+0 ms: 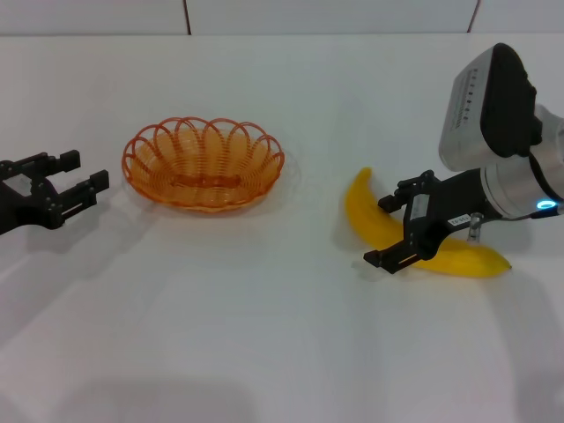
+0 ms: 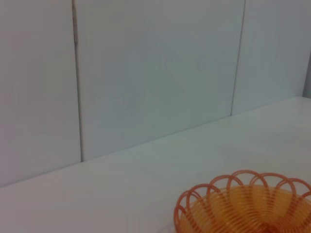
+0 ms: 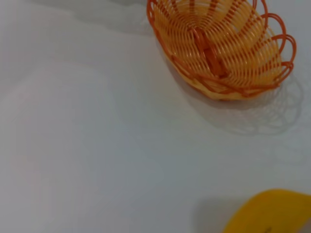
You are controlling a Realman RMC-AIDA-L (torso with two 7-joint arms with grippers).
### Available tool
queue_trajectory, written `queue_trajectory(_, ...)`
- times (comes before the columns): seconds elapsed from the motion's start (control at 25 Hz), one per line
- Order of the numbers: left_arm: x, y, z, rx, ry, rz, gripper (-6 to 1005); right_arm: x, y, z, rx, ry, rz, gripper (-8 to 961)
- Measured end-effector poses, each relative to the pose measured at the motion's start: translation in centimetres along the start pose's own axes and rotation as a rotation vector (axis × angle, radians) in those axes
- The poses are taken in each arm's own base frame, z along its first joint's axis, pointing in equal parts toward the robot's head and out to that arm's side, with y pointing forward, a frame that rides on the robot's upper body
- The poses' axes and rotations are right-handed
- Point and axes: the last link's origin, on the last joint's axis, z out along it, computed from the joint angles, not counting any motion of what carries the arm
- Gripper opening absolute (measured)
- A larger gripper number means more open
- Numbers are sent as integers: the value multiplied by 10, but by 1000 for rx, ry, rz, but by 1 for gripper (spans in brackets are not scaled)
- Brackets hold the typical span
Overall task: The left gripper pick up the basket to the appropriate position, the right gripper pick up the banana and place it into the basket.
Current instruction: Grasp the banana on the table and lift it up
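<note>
Grippers [image 1: 88,181] [image 1: 401,225] only in head view

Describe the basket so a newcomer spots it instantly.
On the white table, look left of centre, between the left gripper and the banana. The basket is a shallow orange oval; nothing else has its looped, scalloped wire rim.

A plain white bench [image 1: 264,335] fills the scene; along its far edge rises a white panelled wall [image 2: 155,73] with thin vertical seams.
</note>
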Motion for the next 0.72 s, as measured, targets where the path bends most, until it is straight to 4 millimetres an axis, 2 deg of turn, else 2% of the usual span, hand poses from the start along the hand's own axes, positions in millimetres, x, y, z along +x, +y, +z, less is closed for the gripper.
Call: queue_trajectory(0.72, 0, 1, 1, -4, -1, 1, 556, -1, -3, 3, 24, 32, 6, 888)
